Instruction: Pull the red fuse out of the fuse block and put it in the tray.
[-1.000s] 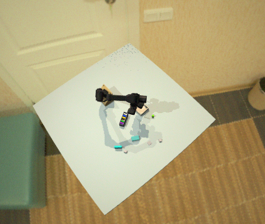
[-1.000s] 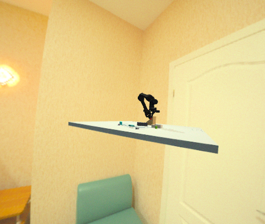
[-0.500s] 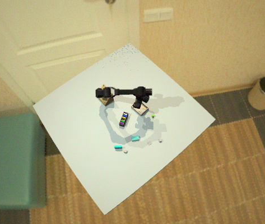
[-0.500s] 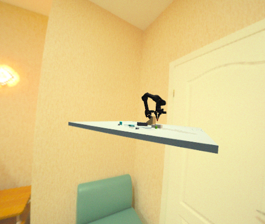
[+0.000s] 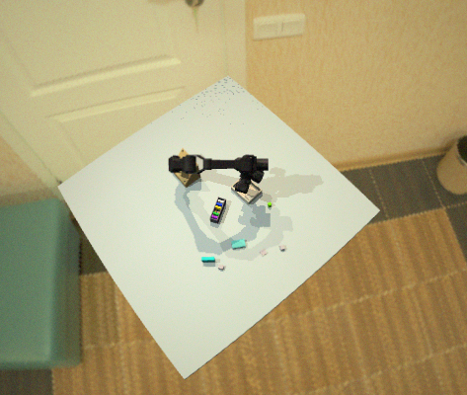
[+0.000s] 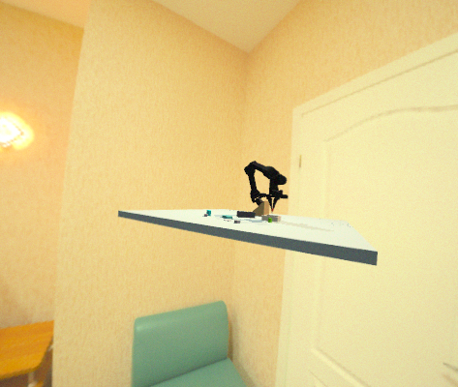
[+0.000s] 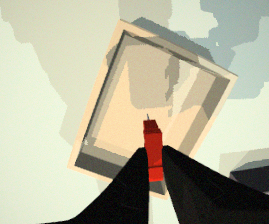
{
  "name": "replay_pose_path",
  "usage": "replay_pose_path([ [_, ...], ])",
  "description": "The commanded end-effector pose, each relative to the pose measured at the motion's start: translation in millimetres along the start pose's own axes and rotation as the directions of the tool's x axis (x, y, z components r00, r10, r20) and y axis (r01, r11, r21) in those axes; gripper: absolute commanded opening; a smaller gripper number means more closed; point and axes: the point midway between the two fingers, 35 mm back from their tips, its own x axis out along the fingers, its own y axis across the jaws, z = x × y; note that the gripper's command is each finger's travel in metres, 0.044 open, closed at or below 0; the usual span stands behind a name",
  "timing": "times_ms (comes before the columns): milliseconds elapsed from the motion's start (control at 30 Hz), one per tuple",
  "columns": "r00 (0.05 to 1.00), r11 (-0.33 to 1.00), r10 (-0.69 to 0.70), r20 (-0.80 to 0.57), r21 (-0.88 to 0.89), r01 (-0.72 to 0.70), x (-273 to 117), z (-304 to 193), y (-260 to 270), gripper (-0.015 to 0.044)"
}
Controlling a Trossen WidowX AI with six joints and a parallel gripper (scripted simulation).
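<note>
1. The hand (image 7: 154, 163) is closed nearly to its narrowest on the red fuse (image 7: 153, 145). In the wrist view the two dark fingers pinch the fuse's lower part and its upper end sticks out past the fingertips.

2. The red fuse is out of the fuse block (image 5: 218, 209) and is carried above the table (image 5: 316, 207), not resting on anything.

3. The relation that matters is the fuse against the tray (image 7: 161, 106). In the wrist view the tray fills the middle of the picture and the fuse's free end shows against the tray floor, near its middle.

4. The fuse's long axis runs along the 12-to-6 line of the wrist view, in line with the fingers.

5. In the top view the hand hangs over the tray (image 5: 249, 192), which lies at about 2 o'clock from the fuse block and apart from it.

6. My judgement: the fuse's free end is well inside the walls, so it can be lowered and released without a shift.

7. The height above the tray floor cannot be told.
</note>
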Motion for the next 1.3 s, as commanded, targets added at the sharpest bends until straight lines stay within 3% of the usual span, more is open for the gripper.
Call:
replay_pose_path([
  [0,1.0,1.0,-0.004,-0.001,-0.005,0.004,7.1,-0.4,-0.8,0.0],
  [333,1.0,1.0,-0.004,-0.001,-0.005,0.004,20.6,-1.1,-1.0,0.0],
  [767,1.0,1.0,-0.001,-0.001,0.0,0.001,14.2,-0.5,-0.3,0.033],
  [900,1.0,1.0,-0.003,-0.001,-0.006,0.003,-19.6,-1.0,-0.5,0.033],
  [1267,1.0,1.0,-0.006,-0.002,-0.011,0.006,-18.2,-1.1,-1.0,0.033],
])
